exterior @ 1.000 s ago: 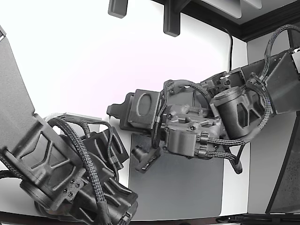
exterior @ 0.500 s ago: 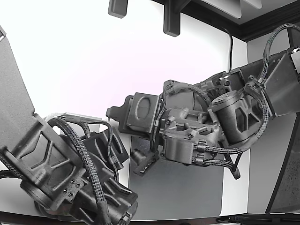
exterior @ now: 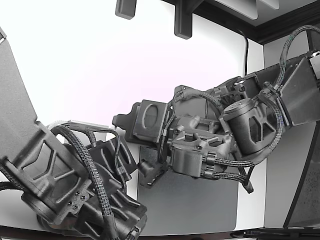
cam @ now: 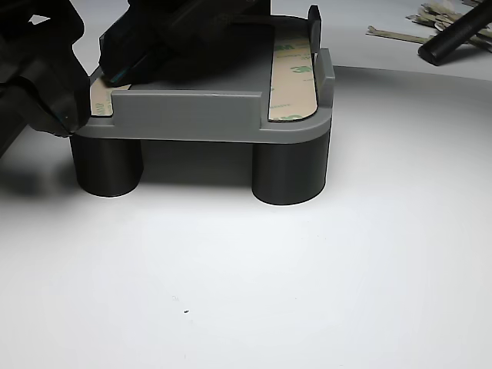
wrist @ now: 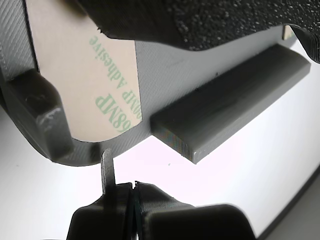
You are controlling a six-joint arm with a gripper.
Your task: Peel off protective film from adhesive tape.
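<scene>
A grey fixture part (wrist: pixel 210 75) carries a tan tape strip with green printed liner (wrist: pixel 95 75). My gripper (wrist: pixel 131 189) is below the strip's rounded end, jaws pressed together, a thin blade-like tip (wrist: pixel 106 165) almost touching the part's edge. Nothing shows between the jaws. In the other view the part (cam: pixel 200 115) stands on two dark round legs, with one strip (cam: pixel 292 77) on its right side and another (cam: pixel 100 96) on its left, half covered by a black gripper (cam: pixel 115 73). In the exterior view the right arm's gripper (exterior: pixel 147 172) hangs over a grey mat (exterior: pixel 190 200).
A second dark arm (exterior: pixel 65 175) fills the lower left of the exterior view. Several peeled film scraps (cam: pixel 430 15) and a black rod (cam: pixel 453 38) lie at the far right of the other view. The table (cam: pixel 307 269) is white.
In the exterior view the right arm and its gripper have shifted slightly left and down. The left arm has not moved.
</scene>
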